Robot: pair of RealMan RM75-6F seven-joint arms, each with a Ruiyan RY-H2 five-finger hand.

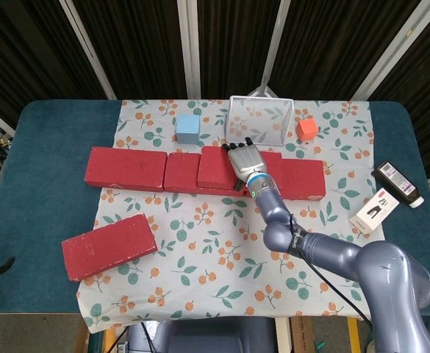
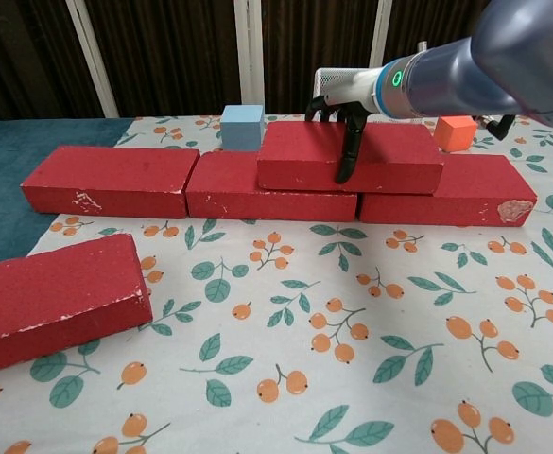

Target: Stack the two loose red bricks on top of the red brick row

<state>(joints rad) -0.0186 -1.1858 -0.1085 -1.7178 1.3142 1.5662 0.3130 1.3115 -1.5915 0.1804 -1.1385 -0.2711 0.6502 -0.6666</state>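
Three red bricks form the row (image 1: 126, 168) (image 2: 111, 180) across the floral cloth. A red brick (image 1: 216, 166) (image 2: 300, 156) lies on top of the row, over the seam between the middle and right bricks. My right hand (image 1: 245, 159) (image 2: 344, 113) grips this top brick, thumb down its front face and fingers curled over its back edge. The other loose red brick (image 1: 109, 246) (image 2: 54, 301) lies at an angle at the cloth's front left. My left hand is at the left edge of the head view.
Behind the row stand a blue cube (image 1: 188, 128) (image 2: 242, 126), a wire basket (image 1: 261, 120) and an orange cube (image 1: 306, 129) (image 2: 456, 132). A dark bottle (image 1: 398, 184) and a white box (image 1: 374, 210) lie at the right on the teal table.
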